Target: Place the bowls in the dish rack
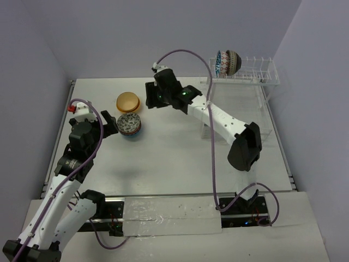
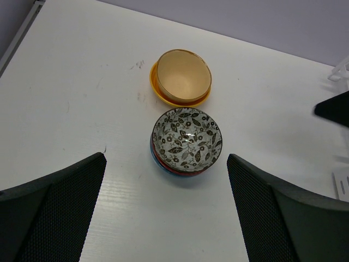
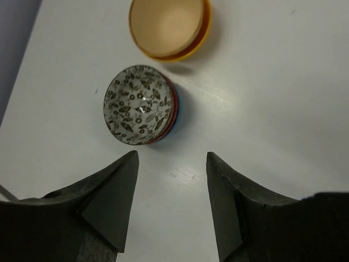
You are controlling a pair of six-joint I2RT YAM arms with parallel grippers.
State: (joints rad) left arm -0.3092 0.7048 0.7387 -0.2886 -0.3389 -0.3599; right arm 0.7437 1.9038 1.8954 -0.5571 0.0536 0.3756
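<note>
A stack of bowls topped by a white bowl with dark leaf print [image 1: 129, 124] [image 2: 187, 136] [image 3: 140, 105] sits left of the table's centre, with red and blue rims showing beneath it. Just behind it a tan bowl rests inside an orange-yellow one [image 1: 128, 102] [image 2: 181, 76] [image 3: 169, 26]. The clear dish rack [image 1: 262, 73] stands at the far right, and two patterned bowls [image 1: 228, 61] stand on edge at its left end. My left gripper [image 1: 113, 124] [image 2: 166, 207] is open and empty, just left of the stack. My right gripper [image 1: 149, 94] [image 3: 172, 158] hovers open and empty right of the bowls.
The right arm's dark tip [image 2: 334, 108] shows at the right edge of the left wrist view. The rack's lower tray [image 1: 267, 131] runs along the table's right side. Purple cables loop over both arms.
</note>
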